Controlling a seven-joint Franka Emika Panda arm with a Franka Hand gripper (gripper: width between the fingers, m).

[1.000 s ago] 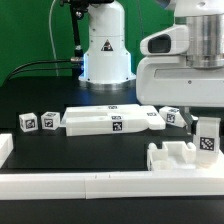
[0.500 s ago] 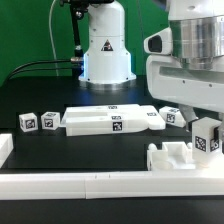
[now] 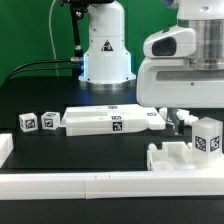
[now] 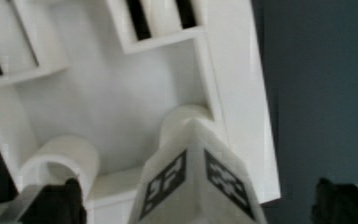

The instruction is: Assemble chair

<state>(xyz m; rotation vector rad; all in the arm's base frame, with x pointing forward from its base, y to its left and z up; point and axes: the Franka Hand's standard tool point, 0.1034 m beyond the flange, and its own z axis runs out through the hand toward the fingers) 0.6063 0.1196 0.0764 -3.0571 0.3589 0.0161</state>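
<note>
Black tabletop (image 3: 50,98), green backdrop (image 3: 25,30). Item: tagged white block (image 3: 207,138), upright on notched chair piece (image 3: 172,157), exterior view's right. Directly above: gripper (image 4: 197,205), fingers spread wide, holding nothing (gap shows either side of block). Block's long axis vertical, pointing at wrist.

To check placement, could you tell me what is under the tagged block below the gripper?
The tagged block stands on the notched white piece; whether it sits in a slot is hidden by the block itself.

Bright even light; soft, blurry wrist view
</note>
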